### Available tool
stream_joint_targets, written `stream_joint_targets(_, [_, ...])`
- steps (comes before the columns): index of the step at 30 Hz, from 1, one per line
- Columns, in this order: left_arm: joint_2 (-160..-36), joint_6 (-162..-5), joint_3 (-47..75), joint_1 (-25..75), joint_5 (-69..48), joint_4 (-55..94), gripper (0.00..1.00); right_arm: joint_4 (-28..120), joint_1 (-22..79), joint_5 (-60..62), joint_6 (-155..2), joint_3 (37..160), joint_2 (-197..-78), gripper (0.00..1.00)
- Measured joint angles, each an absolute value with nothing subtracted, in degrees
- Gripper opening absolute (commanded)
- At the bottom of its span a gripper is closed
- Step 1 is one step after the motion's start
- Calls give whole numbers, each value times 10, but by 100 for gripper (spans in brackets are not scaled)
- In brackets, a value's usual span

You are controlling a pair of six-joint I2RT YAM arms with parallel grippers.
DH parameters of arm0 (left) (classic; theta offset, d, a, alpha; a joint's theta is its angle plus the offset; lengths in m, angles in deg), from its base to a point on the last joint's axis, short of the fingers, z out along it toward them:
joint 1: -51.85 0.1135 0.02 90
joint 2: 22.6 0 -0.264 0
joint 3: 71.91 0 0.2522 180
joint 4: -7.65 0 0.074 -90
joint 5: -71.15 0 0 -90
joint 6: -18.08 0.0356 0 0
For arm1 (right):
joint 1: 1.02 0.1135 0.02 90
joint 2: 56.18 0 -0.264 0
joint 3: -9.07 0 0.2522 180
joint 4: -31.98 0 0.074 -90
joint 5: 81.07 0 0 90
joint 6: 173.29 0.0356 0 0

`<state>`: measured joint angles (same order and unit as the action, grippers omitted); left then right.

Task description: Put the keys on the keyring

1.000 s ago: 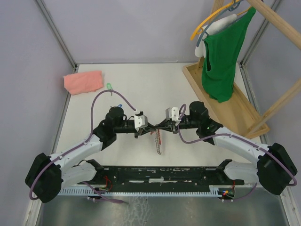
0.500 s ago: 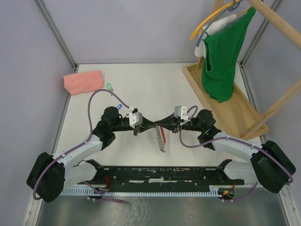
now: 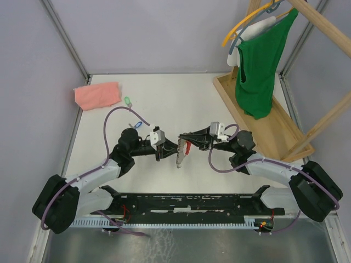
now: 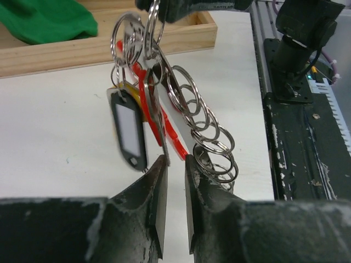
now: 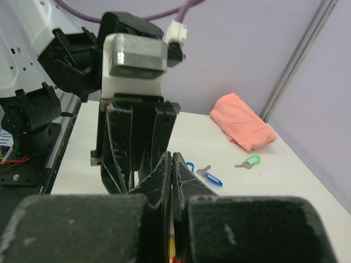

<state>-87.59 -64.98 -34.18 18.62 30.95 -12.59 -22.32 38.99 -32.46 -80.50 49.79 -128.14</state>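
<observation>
Since a second ago the right arm has tipped its wrist up and its right gripper (image 3: 182, 136) now points left, carrying the grey metal keyring (image 3: 179, 157), with its row of steel loops and curved red band, a little leftward; the left gripper (image 3: 173, 148) has stayed about where the two met

That right gripper (image 5: 171, 164) is clenched tight, fingertips pressed together, and the left wrist view shows the top loops of the keyring (image 4: 158, 109) pinched in it, so the strip hangs down clear of the white table (image 3: 181, 104). Its oblong black plastic tag (image 4: 129, 129) dangles on the side away from the loops

The left gripper (image 4: 175, 164) sits just under the hanging strip with its jaws narrowly parted; table shows through the gap and nothing is grasped. The strip's lower end comes down right at those fingertips

Loose on the table behind the left arm lie a small silver key with a blue tag (image 5: 211, 177) and, farther back, a silver key with a green tag (image 5: 249, 161), near the folded pink cloth (image 3: 97, 95)
</observation>
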Motion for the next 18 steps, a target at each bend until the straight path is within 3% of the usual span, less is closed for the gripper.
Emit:
stream_joint_targets(8, [-755, -650, -400, 186, 172, -140, 40, -117, 390, -294, -858, 497, -1227, 1])
stream_joint_targets(18, [-721, -650, -426, 186, 98, -166, 45, -26, 390, -270, -882, 497, -1217, 1])
